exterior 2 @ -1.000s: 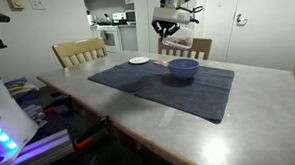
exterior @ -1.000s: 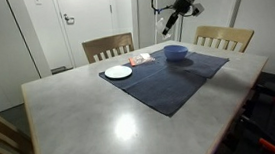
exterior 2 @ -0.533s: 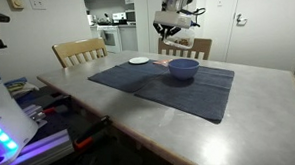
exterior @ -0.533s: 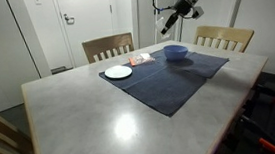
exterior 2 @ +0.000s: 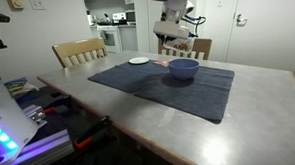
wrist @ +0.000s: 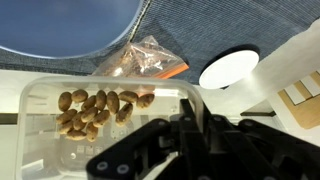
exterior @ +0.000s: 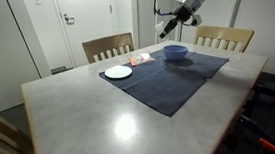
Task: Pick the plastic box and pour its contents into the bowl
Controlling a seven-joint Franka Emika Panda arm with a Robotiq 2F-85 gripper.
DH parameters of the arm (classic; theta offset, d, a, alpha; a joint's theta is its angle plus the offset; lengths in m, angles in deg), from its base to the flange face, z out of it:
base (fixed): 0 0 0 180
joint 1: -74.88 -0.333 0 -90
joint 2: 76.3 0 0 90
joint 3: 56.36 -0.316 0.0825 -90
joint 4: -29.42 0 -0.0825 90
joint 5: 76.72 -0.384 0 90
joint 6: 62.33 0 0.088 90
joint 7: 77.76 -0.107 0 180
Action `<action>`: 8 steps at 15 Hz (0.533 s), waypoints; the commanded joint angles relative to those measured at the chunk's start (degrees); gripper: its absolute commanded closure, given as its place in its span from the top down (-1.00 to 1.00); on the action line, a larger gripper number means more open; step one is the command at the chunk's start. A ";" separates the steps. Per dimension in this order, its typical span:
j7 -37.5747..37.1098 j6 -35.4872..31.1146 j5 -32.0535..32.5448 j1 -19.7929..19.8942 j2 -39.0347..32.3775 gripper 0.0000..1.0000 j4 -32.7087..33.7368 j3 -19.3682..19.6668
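Observation:
The plastic box (wrist: 40, 105) is a clear tub with brown nuts (wrist: 95, 108) lying in it. My gripper (wrist: 188, 108) is shut on its rim at the right end. The blue bowl (wrist: 70, 22) shows below the box at the top left of the wrist view. In both exterior views the gripper (exterior: 166, 29) (exterior 2: 171, 32) hangs in the air above the bowl (exterior: 176, 53) (exterior 2: 183, 68), which stands on a dark cloth mat (exterior: 168, 79). In those views the box is too small to make out clearly.
An orange-and-white packet (wrist: 145, 60) (exterior: 140, 59) and a white plate (wrist: 228, 68) (exterior: 118, 73) lie on the mat near the bowl. Wooden chairs (exterior: 108, 46) (exterior: 224, 38) stand at the table's far side. A grey tabletop (exterior: 91, 121) spreads toward the front.
The wrist has turned a little above the bowl. The gripper stays shut on the box.

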 commanded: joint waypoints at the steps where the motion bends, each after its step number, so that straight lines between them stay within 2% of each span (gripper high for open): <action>1: 6.49 -0.97 -6.72 -0.25 -0.39 -0.96 -1.21 0.74; 8: 17.45 -0.20 -18.30 -1.26 -0.28 -0.96 -3.99 2.79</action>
